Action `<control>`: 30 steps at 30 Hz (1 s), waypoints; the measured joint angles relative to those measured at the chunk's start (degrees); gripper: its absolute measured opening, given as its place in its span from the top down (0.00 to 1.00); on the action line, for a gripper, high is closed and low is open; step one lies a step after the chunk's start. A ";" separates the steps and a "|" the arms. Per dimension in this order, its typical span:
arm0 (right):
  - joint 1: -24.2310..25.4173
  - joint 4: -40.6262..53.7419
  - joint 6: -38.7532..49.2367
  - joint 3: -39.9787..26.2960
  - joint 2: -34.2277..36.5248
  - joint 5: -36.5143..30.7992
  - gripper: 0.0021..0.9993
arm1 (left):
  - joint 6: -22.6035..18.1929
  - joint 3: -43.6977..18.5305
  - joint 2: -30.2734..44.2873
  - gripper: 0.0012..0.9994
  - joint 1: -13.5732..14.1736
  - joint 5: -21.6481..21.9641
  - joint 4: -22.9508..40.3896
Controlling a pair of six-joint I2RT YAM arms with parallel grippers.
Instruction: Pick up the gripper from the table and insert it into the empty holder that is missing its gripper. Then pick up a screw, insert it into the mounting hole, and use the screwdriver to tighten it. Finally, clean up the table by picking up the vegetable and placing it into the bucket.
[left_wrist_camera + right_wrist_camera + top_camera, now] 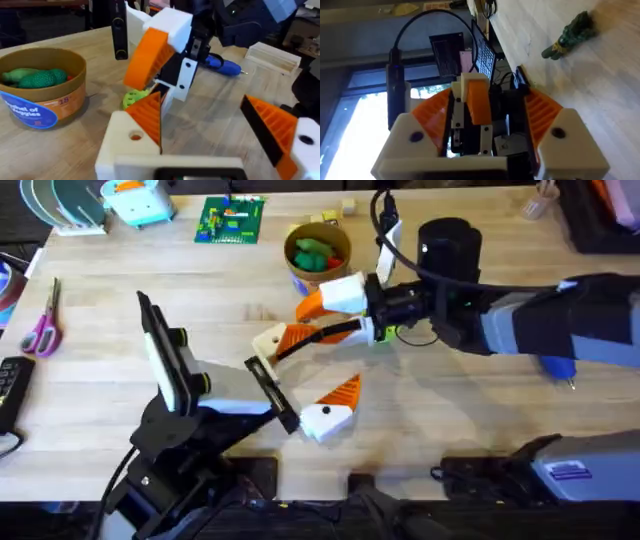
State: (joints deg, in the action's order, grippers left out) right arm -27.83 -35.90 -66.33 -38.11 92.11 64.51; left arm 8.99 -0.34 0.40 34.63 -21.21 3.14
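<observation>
The cream holder (268, 342) (125, 142) is one finger of my left gripper (310, 375) (200, 102), which is open. The orange ribbed gripper (297, 335) (150, 117) (479, 102) sits in the holder, above its mounting hole (135, 135). My right gripper (312, 325) (487, 97) is open, its fingers astride that orange piece without touching it. The blue screwdriver (560, 366) (223, 65) lies on the table beyond the right arm. The dark green vegetable (570, 35) lies on the wood. The brown bucket (291, 252) (70, 97) holds green and red toy food. The screw is out of view.
A black cylinder (448, 240) is part of the right arm. Pink scissors (42, 325) lie at the left, and a green board (232, 220) and small wooden blocks (335, 215) at the back. A lime-green disc (132, 97) lies under the grippers. A pale wooden box (272, 56) is near the screwdriver.
</observation>
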 joint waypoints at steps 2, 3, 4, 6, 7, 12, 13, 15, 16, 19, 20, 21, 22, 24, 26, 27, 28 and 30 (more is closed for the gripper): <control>1.21 0.00 1.33 0.00 0.00 -0.27 0.19 | 0.00 0.00 0.01 0.01 0.00 0.00 0.00; 2.20 -0.01 2.35 0.00 -0.01 -0.43 0.16 | 0.00 0.00 0.01 0.01 0.00 0.00 0.00; 3.53 0.00 3.52 0.00 0.00 -0.57 0.13 | 0.00 0.00 0.00 0.01 0.00 0.02 0.00; 6.29 0.00 6.01 0.00 -0.01 -0.66 0.08 | 0.00 0.00 0.00 0.01 0.00 0.00 0.00; 7.66 0.00 7.32 0.00 -0.02 -0.66 0.07 | 0.00 0.00 0.00 0.01 0.00 0.02 0.00; 13.80 1.11 15.08 -0.68 -0.64 -0.90 0.02 | 0.00 0.00 0.01 0.01 0.00 0.00 0.00; 14.69 1.95 16.66 -0.96 -1.17 -0.98 0.02 | 0.00 0.00 0.00 0.01 0.00 0.00 0.00; 16.49 4.46 20.33 -1.63 -2.63 -1.09 0.02 | 0.00 0.00 0.00 0.01 0.00 0.00 0.00; 17.38 6.34 22.36 -1.93 -3.53 -1.16 0.01 | 0.00 0.00 0.01 0.01 0.00 0.01 0.00; 19.62 13.94 28.73 -2.40 -6.64 -2.46 0.01 | 0.00 0.00 0.02 0.01 0.00 0.00 0.00; 20.27 17.60 31.42 -2.44 -7.86 -3.54 0.01 | 0.00 0.00 0.00 0.01 0.00 0.00 0.00; 20.73 21.48 34.04 -2.55 -9.07 -4.89 0.01 | 0.00 0.00 0.00 0.01 0.00 0.00 0.00; 21.01 25.88 36.92 -2.64 -10.44 -6.57 0.01 | 0.00 0.00 0.00 0.01 0.00 0.00 0.00; 21.11 34.33 42.63 -2.95 -13.26 -10.27 0.01 | 0.00 0.00 0.00 0.01 0.00 0.00 0.00; 20.77 41.94 48.31 -3.49 -16.30 -14.73 0.01 | -0.02 0.00 0.00 0.01 0.00 0.00 0.00; 20.40 45.00 50.95 -3.70 -17.94 -17.24 0.01 | -0.02 0.00 0.02 0.01 0.00 0.00 0.00; 19.70 48.50 53.94 -4.06 -19.71 -20.40 0.01 | 0.00 0.00 0.01 0.01 0.00 0.00 0.00; 17.46 54.29 59.32 -4.62 -22.61 -27.24 0.01 | 0.00 0.00 0.00 0.01 0.00 0.00 0.00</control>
State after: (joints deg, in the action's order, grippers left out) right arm -10.38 18.40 -7.01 -42.73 69.51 37.27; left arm 8.99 -0.34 0.40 34.63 -21.21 3.14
